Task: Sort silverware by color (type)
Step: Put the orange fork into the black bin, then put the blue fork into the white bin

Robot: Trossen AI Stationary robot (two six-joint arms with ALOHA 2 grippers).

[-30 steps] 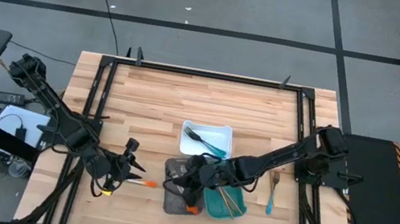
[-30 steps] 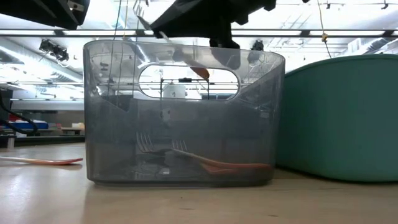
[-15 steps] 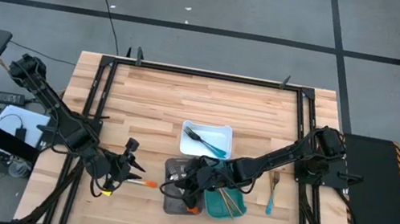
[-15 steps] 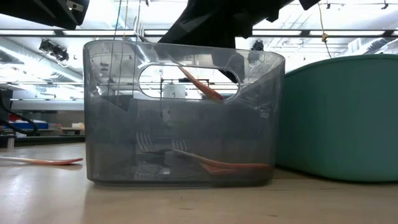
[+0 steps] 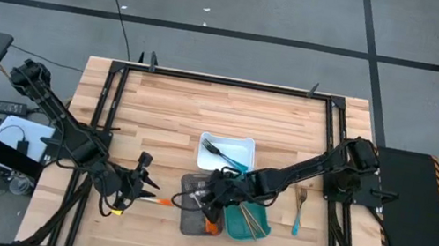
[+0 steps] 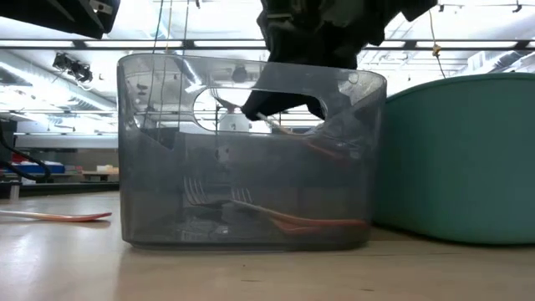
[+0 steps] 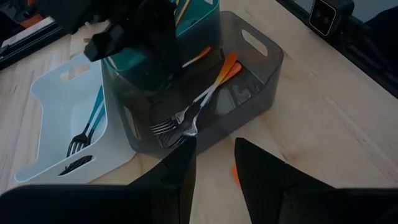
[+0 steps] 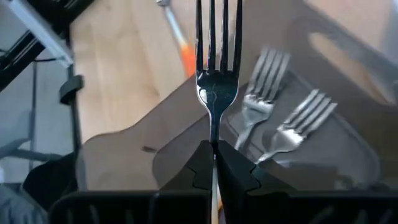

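Silverware lies sorted across three trays near the front of the wooden surface [image 5: 230, 111]. The right gripper [image 8: 213, 163] hangs over the grey tray [image 5: 189, 216], fingers pressed together on the neck of a fork [image 8: 216, 59], whose tines point out ahead of the wrist. In the low view this held fork slants down into the tray's handle cutout, its orange handle end showing through the clear wall. Two orange-handled forks [image 7: 196, 109] already lie on the tray's floor, tines side by side. Just behind the grey tray sits the white tray [image 5: 247, 143], holding teal-handled pieces [image 5: 230, 157]. The teal tray [image 5: 257, 229] stands touching the grey tray's right side, with gold-bronze pieces [image 5: 250, 219] inside. A blue-handled fork [image 5: 298, 211] lies loose on the surface to the right of the teal tray. The left gripper [image 5: 140, 183] hovers to the left of the grey tray, fingers spread, over an orange-handled utensil [image 5: 155, 199] lying on the surface.
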